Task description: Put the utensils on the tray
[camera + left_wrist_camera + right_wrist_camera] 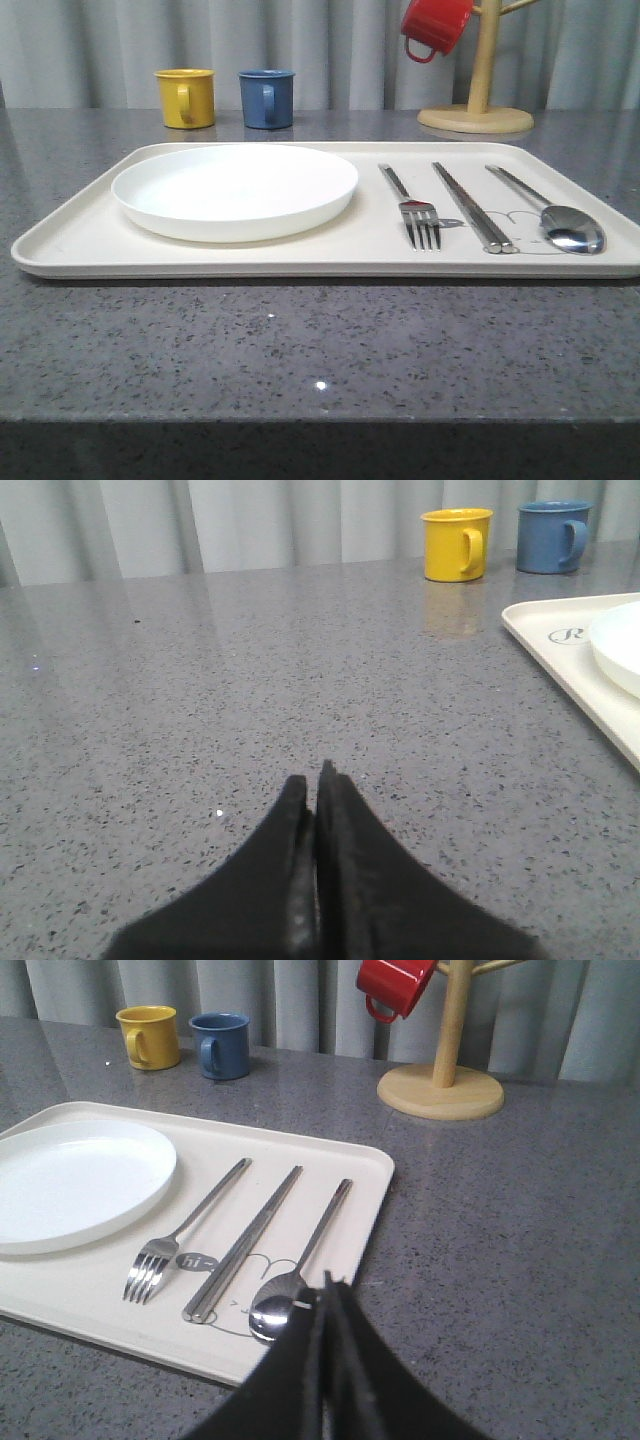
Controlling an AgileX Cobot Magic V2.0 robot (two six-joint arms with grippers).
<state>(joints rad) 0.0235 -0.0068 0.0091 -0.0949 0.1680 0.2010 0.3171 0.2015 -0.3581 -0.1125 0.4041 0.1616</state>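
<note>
Big picture first: the tray lies flat on the grey table, and it carries the plate and the cutlery. The white plate takes up its left half, probably to leave the right half free for cutlery.

That right half is full. From the right gripper, the spoon is the nearest thing, its bowl well below the fingertips. One place farther off lie the chopsticks, a tight pair, then the fork, closest to the plate. All three lie parallel, handles pointing away from the gripper: a place setting, side by side, none touching its neighbour. They rest across the printed rabbit and the "hi~" bubble.

The right gripper's fingers are pressed together with nothing between them. It sits well up, clear of the tray, which reads as a release already made.

The left gripper is the same: fingers closed tight, empty, above bare table, the tray's corner well off to one side. It looks parked out of the way.

By my reckoning, all utensils are on the tray and the job looks finished.
</note>
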